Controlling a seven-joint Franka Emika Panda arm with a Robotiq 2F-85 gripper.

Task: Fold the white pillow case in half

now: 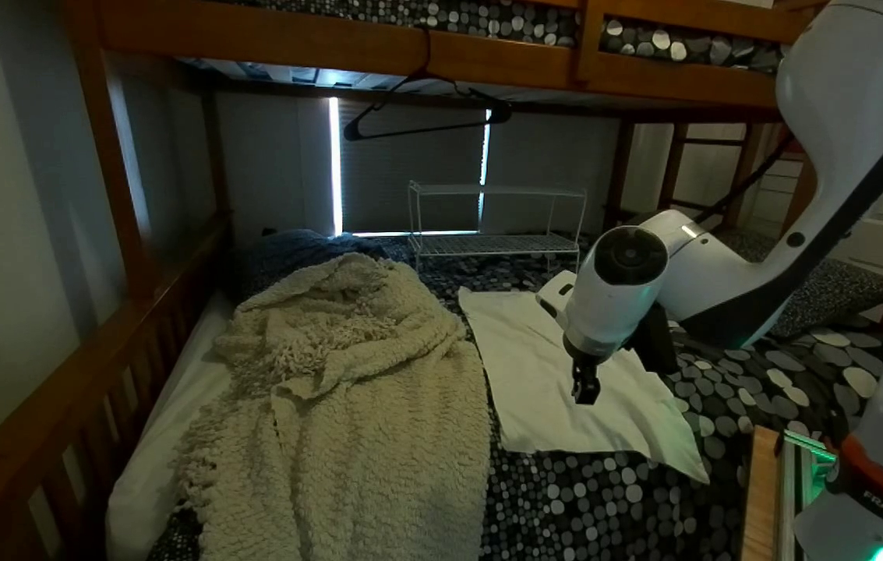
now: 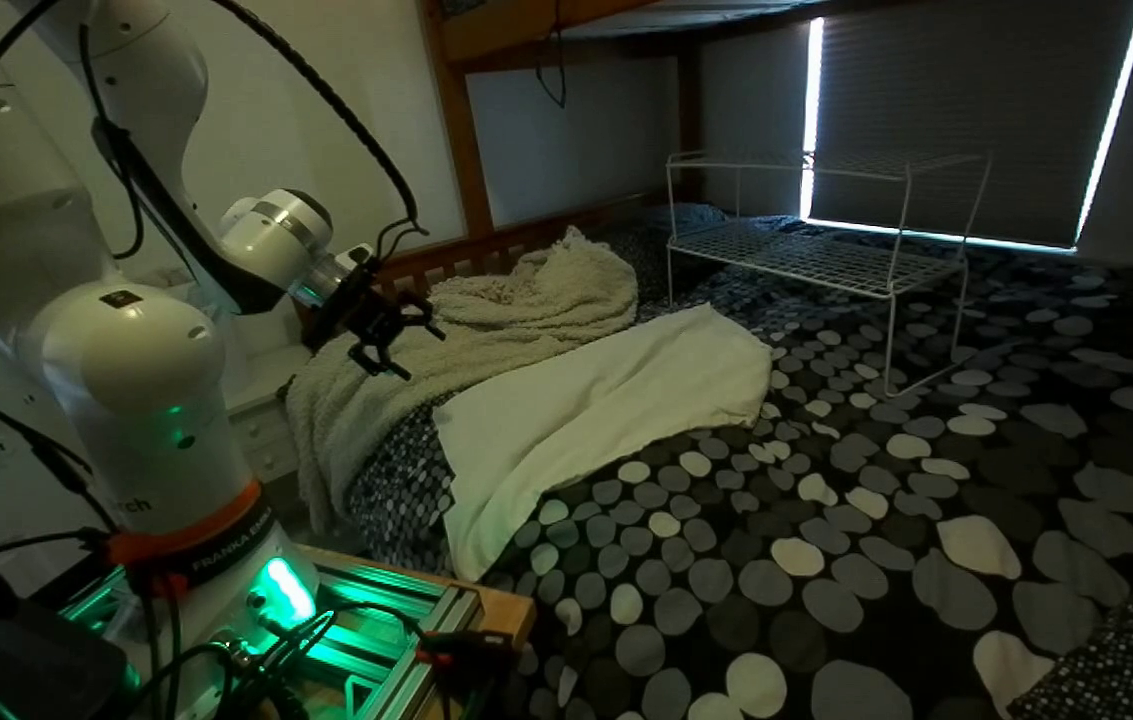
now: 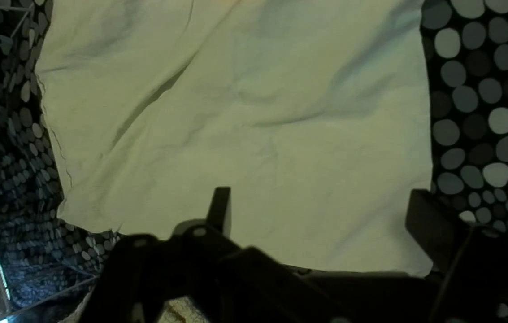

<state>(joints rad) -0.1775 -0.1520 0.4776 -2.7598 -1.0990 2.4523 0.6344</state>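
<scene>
Standing at its very start, by my judgement, the folding is showing nothing finished on the pebble-patterned surface (image 2: 826, 620). Bunched at one side, the cream knitted blanket (image 1: 386, 436) is playing no part in the task, only taking up room. Next to it, the white pillow case (image 3: 245, 134) is lying spread out and mostly flat on the surface; creases are running across it, but neither half is covering the other. What is likely remaining is the whole sequence: gripping an edge, lifting it, carrying it across, laying it down and letting go.

The pillow case's edges are meeting very different amounts of room. Along the blanket side, only a thin strip of the surface is separating the two. On the opposite side, the surface is stretching away widely, so a fold heading that way is probably finding the freer path. Beyond one end, the white wire rack (image 2: 806, 260) is standing near; at the other end, one corner is pointing towards the wooden board (image 1: 761, 491).

Smaller again, the hand (image 3: 320, 195) is hanging above the pillow case, apparently near its blanket-side edge, not touching it. In the wrist view, its two fingers (image 3: 222, 204) are standing spread wide, with nothing between them.
</scene>
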